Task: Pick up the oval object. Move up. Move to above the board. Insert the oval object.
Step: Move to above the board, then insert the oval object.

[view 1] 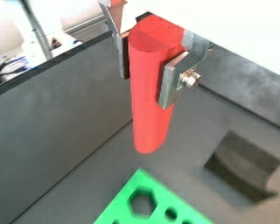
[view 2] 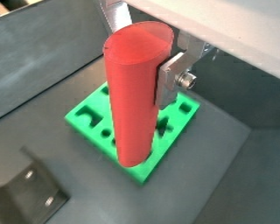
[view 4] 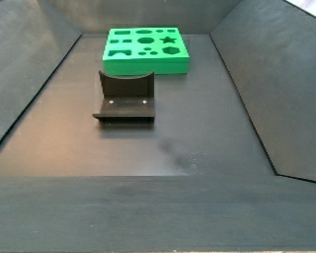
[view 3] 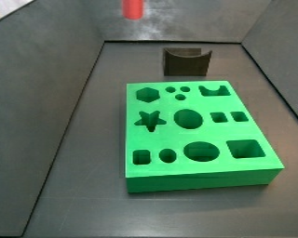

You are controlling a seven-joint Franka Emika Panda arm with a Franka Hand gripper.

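Dark grey walls box in a dark counter (view 3: 77,177), where the green board (view 3: 196,135) lies flat with its cut-outs facing up and the fixture (view 3: 186,61) stands just behind it. High above all this, the pincer (view 1: 149,57) holds the red peg (view 1: 149,87) upright, its silver fingers (view 1: 174,74) pressed against the peg's upper part, and most of the peg hangs free below them. In a side view only the peg's lower tip (view 3: 133,8) shows at the top edge, well above the counter and off past the board's far corner. In a wrist view the peg (view 2: 136,96) hangs over the board (view 2: 101,122) with clear air under it.

Judging by this, the pick and the lift are done, and the carry toward the board is under way or nearly finished. Lining the peg up with an oval hole (view 3: 200,151), lowering it in and letting go are not yet done.
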